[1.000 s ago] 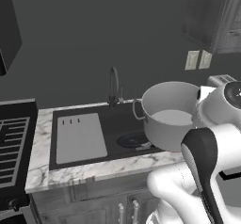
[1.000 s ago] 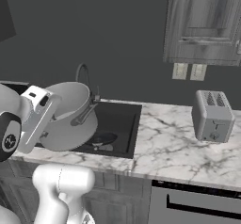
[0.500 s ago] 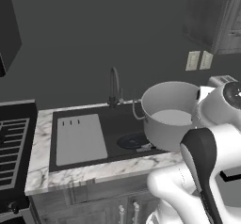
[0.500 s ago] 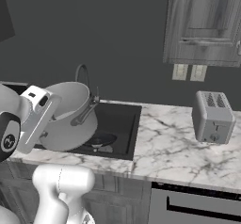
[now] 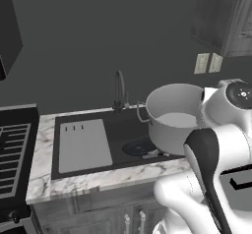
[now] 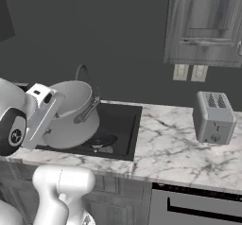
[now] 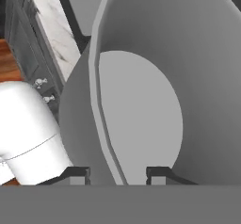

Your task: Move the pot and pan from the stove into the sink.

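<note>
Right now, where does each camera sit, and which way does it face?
Left base view: behind the arm's left, facing the sink and pot; white arm at lower right.
Right base view: behind its right, facing the pot and toaster; arm at lower left.
Hand view: on the hand, the claw astride the pot's rim.
Both base views share pot and sink.

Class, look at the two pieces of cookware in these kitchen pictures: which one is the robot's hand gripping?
The tall silvery pot. The hand pinches its rim, one finger inside the wall and one outside, holding it above the sink. The flat dark pan lies untouched in the basin beneath it.
</note>
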